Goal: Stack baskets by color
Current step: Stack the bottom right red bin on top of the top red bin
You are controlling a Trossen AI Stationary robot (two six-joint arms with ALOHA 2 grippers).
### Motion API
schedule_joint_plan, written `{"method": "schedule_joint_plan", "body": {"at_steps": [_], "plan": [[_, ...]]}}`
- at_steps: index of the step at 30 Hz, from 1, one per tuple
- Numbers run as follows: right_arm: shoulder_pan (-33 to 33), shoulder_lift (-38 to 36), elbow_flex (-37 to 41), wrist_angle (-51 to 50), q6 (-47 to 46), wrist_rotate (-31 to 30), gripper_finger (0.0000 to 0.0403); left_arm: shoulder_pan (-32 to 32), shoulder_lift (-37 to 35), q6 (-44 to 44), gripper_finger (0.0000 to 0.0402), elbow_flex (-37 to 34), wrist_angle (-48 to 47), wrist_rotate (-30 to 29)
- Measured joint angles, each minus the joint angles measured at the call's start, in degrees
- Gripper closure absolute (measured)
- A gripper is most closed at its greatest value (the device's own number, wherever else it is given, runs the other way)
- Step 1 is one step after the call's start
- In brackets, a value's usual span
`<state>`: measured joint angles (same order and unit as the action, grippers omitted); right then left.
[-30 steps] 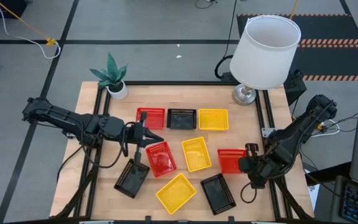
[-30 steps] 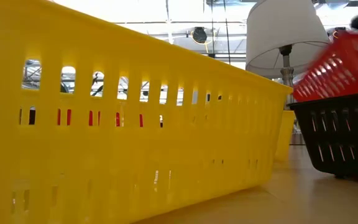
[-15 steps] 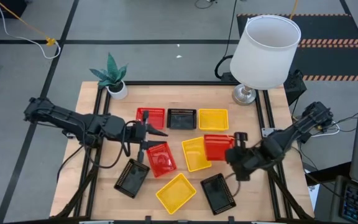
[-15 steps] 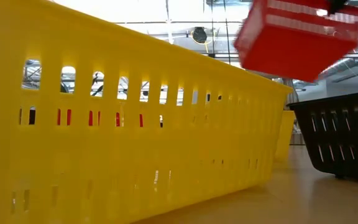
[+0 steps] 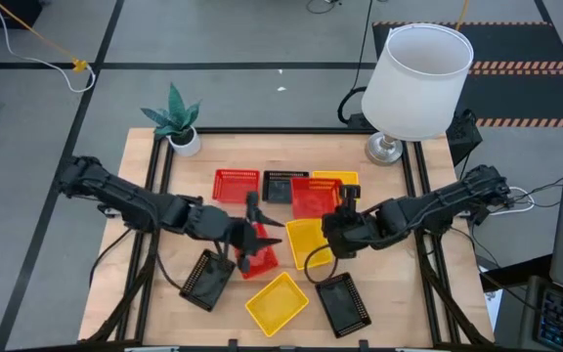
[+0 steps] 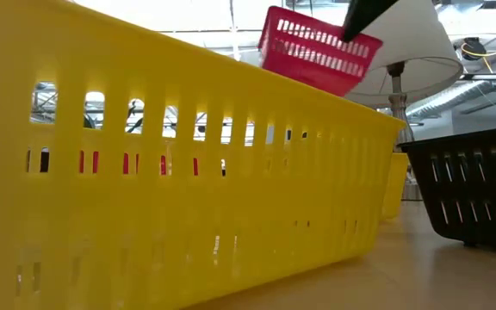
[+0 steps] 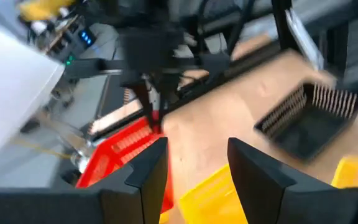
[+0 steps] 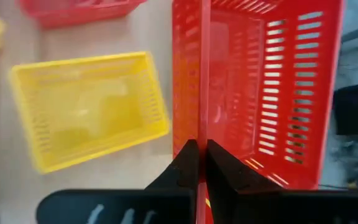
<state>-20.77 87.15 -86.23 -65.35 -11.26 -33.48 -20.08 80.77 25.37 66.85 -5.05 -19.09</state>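
Red plastic mesh basket (image 5: 315,196) is held clear of the wooden table (image 5: 389,186), rim pinched by the right gripper (image 5: 343,207) jaws, above the back row of baskets. Left gripper (image 5: 252,240) jaws are spread over another red basket (image 5: 258,260) mid-table.

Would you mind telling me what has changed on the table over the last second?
The right gripper, shut on a red basket, carried it from the table's right edge up and leftward, over the back row. The left gripper moved right over the middle red basket and opened, holding nothing. The other baskets, lamp and plant stayed put.
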Motion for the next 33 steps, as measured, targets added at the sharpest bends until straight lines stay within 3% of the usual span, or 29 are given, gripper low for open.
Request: {"method": "schedule_joint_plan", "body": {"at_steps": [6,10,18,27,33], "plan": [[0.24,-0.01,1.11,1.53,1.7,-5.25,0.0399,-0.2,2.52,-0.19,0.0231,0.0,4.04,-0.61],[1.37,0.01,2.33,4.26,4.12,-5.65,0.0399,0.2,2.64,-2.26,0.0231,0.02,4.59,-3.07],[3.21,0.0,2.35,9.77,7.23,-5.7,0.0399,0.57,2.64,-7.42,0.0225,0.03,2.68,-15.85],[5.08,0.0,4.81,14.11,8.67,-5.59,0.0399,2.89,3.53,-22.42,0.0216,7.29,-16.73,-17.02],[6.47,0.0,7.89,18.95,12.41,-5.48,0.0399,2.64,3.31,-13.07,0.0235,7.89,-16.29,-15.16]]}}
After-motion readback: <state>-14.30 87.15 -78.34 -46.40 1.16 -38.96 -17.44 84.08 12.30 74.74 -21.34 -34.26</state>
